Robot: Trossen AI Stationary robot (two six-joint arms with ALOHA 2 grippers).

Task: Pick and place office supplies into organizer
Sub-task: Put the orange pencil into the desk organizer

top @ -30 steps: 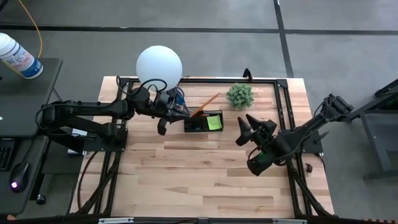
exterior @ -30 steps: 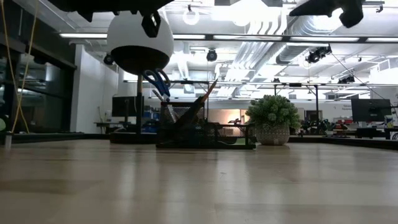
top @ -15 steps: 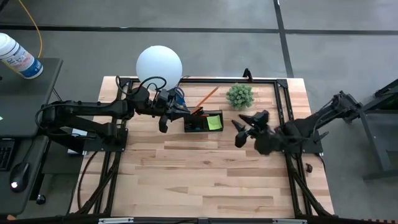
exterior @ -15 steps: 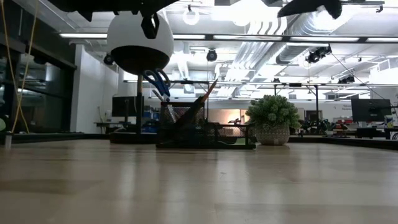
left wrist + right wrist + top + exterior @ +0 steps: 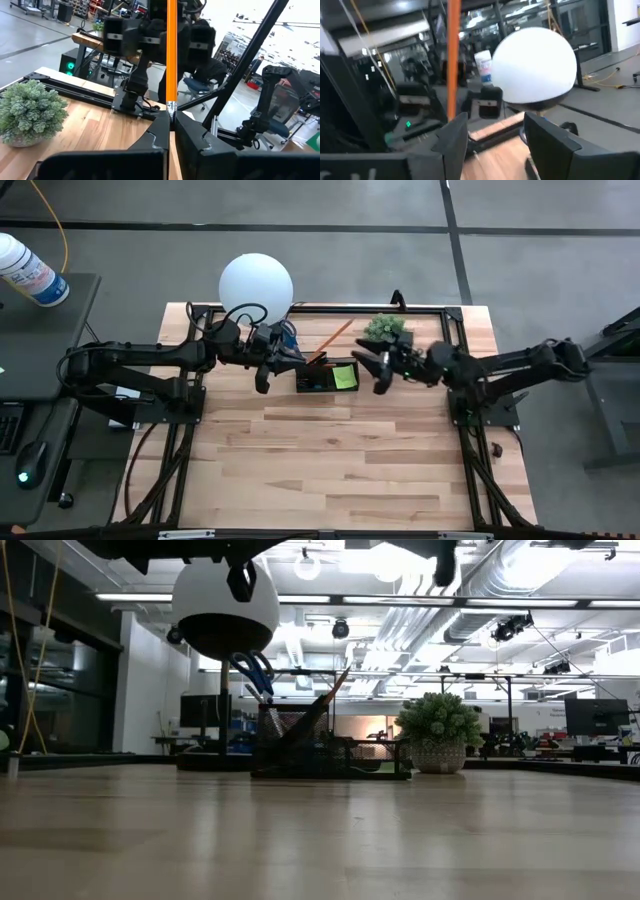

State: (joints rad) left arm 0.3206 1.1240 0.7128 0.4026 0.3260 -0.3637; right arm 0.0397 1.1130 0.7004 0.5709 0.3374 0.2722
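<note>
The organizer (image 5: 327, 375) stands near the far edge of the table (image 5: 330, 460), just in front of the lamp's white globe (image 5: 257, 283). In it, a lime-green sticky-note pad (image 5: 345, 376) fills the compartment on the robot's right, and blue-handled scissors (image 5: 253, 671) stand handle-up at the end by the lamp. An orange pencil (image 5: 330, 345) has its lower end between the left gripper's fingertips, in the air, its long axis slanting up and away toward the far right.

The left gripper (image 5: 270, 366) sits just left of the organizer with its jaws pressed together; in the left wrist view the pencil rises straight up from between its fingertips, so it appears to have the pencil pinched. The right gripper (image 5: 372, 368) hovers just right of the organizer, jaws spread wide with nothing in them. A small potted plant (image 5: 385, 332) stands just behind the right gripper.
</note>
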